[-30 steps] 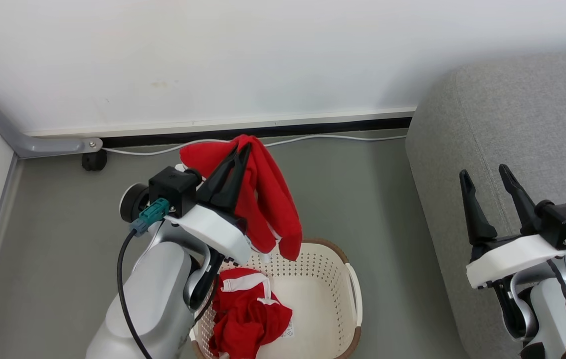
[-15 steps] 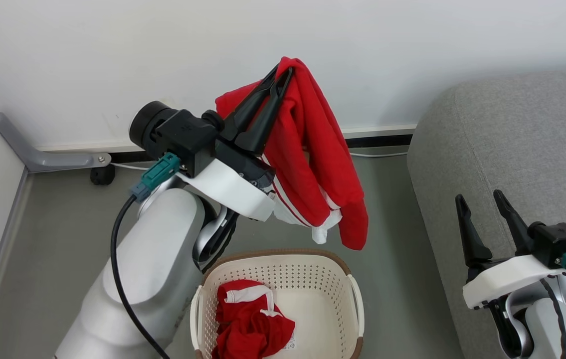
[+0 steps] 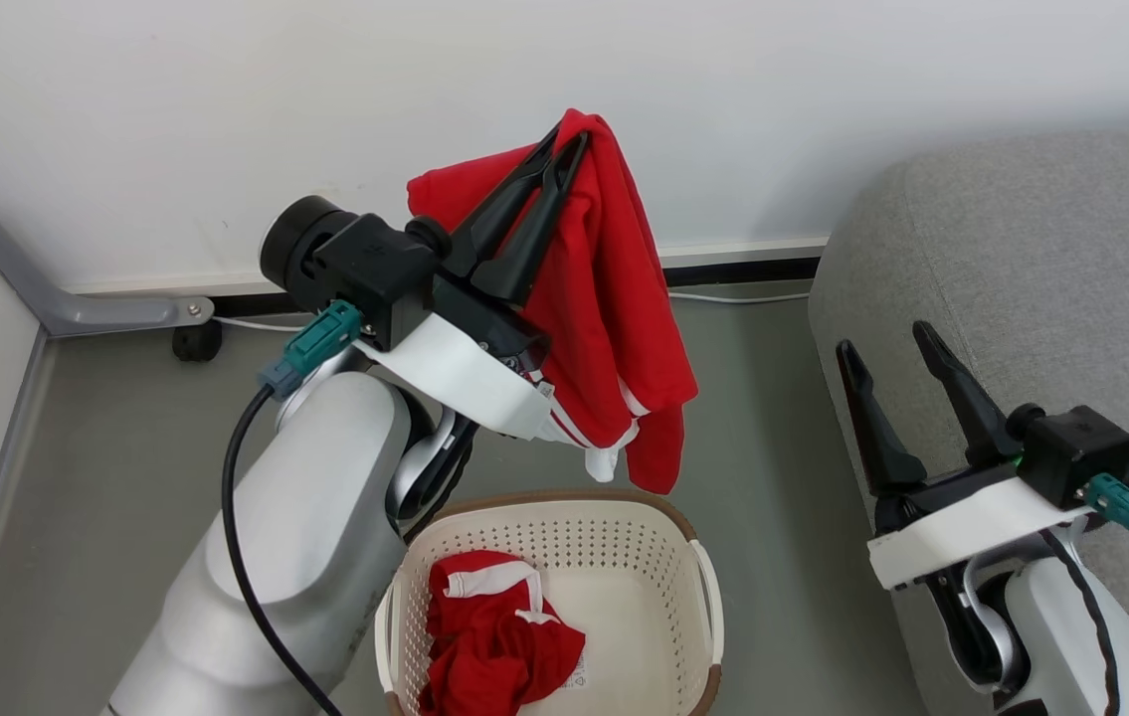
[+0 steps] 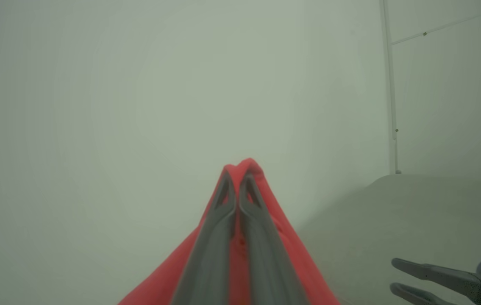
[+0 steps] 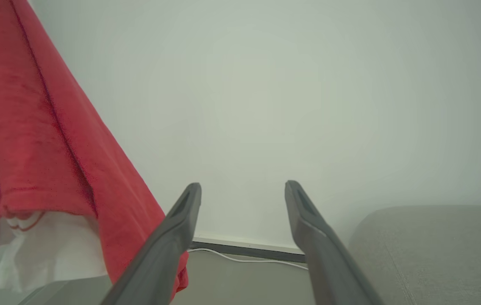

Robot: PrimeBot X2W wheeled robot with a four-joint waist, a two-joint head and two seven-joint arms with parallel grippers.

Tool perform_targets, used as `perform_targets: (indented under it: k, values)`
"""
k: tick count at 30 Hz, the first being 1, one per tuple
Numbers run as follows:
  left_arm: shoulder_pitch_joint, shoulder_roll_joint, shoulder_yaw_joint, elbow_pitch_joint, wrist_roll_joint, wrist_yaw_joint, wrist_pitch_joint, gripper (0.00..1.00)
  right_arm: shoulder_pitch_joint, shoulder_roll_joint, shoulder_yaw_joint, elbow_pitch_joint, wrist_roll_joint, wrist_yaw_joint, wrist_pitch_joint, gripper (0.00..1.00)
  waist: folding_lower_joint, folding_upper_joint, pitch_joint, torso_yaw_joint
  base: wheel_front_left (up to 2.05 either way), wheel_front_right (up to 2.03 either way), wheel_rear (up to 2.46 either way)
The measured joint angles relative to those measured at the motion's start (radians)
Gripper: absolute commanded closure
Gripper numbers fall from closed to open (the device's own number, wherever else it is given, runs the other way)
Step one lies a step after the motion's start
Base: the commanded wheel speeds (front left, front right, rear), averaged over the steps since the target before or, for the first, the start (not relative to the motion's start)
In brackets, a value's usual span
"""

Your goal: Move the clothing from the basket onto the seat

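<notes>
My left gripper (image 3: 566, 137) is shut on a red garment (image 3: 624, 298) with white stripes, held high above the cream basket (image 3: 708, 597). The cloth drapes down from the fingertips, clear of the basket's brown rim. In the left wrist view the gripper (image 4: 237, 176) pinches a peak of the red garment (image 4: 297, 262). A second red piece with white trim (image 3: 494, 636) lies crumpled in the basket's left half. My right gripper (image 3: 887, 338) stands open in front of the grey sofa (image 3: 1041, 259), and its open gripper (image 5: 242, 186) sees the hanging garment (image 5: 32, 140) at its left.
A white wall with a skirting board and a white cable (image 3: 733, 297) runs along the back. A grey bracket (image 3: 77, 303) and a black caster (image 3: 196, 341) sit at the left corner. Grey floor (image 3: 783, 497) lies between basket and sofa.
The garment has been lifted out of the basket and well above it. In the last half second it swung slightly left, and my right gripper moved up and left.
</notes>
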Motion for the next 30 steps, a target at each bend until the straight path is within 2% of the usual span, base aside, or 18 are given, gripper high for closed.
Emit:
perform_targets:
  k: [8,11,14,21,30]
  values:
    - [0.000,-0.008,-0.016,0.003,0.000,0.000,0.000,1.00,-0.096,-0.059,0.198,-0.183,0.131,0.000,0.000,0.00,0.0000,0.0000,0.012,0.002,0.00,0.00,0.00]
    - [0.000,-0.013,-0.021,0.005,0.000,0.000,0.000,1.00,-0.127,-0.070,0.227,-0.249,0.161,0.000,0.000,0.00,0.0000,0.0000,0.016,0.006,0.00,0.00,0.00]
    - [0.000,-0.018,-0.026,0.006,0.000,0.000,0.000,1.00,-0.144,-0.093,0.278,-0.263,0.173,0.000,0.000,0.00,0.0000,0.0000,0.019,0.012,0.00,0.00,0.00]
    - [-0.001,-0.023,-0.044,0.006,0.000,0.000,0.000,1.00,-0.179,-0.124,0.389,-0.157,0.191,0.000,0.000,0.00,0.0000,0.0000,0.023,0.028,0.00,0.00,0.00]
    - [-0.019,-0.027,-0.073,0.002,-0.008,0.000,0.000,1.00,-0.264,-0.112,0.507,0.048,0.233,0.000,0.000,0.00,0.0000,0.0000,0.028,0.056,0.00,0.00,0.00]
